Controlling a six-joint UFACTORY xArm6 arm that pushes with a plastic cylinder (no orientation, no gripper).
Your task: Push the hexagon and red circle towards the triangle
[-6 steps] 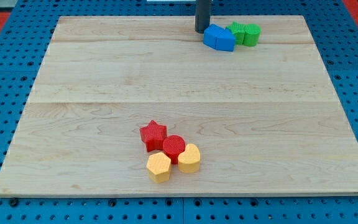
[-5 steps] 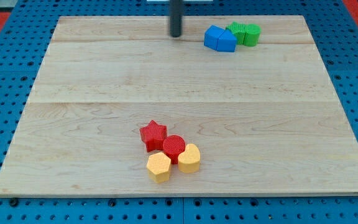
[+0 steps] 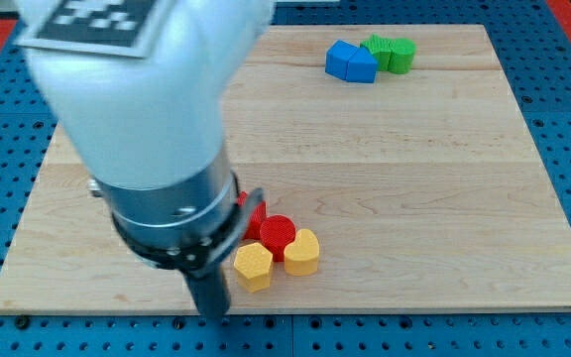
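The yellow hexagon (image 3: 254, 266) lies near the view's bottom, touching the red circle (image 3: 278, 235) just above and to its right. A second yellow block (image 3: 302, 252) sits against the circle's right side. A red star (image 3: 255, 214) is partly hidden behind my arm. Two blue blocks (image 3: 350, 61), the right one looking like a triangle, lie at the view's top right. My tip (image 3: 213, 313) is at the board's bottom edge, just left of and below the hexagon, a small gap away.
Two green blocks (image 3: 390, 52) sit against the blue ones on their right. My arm's white and grey body (image 3: 147, 119) fills the view's left and hides much of the wooden board (image 3: 414, 198). My tip reaches just past the board's bottom edge.
My arm has swept from the board's top, near the blue blocks, down to the bottom left beside the yellow hexagon. No block has moved.
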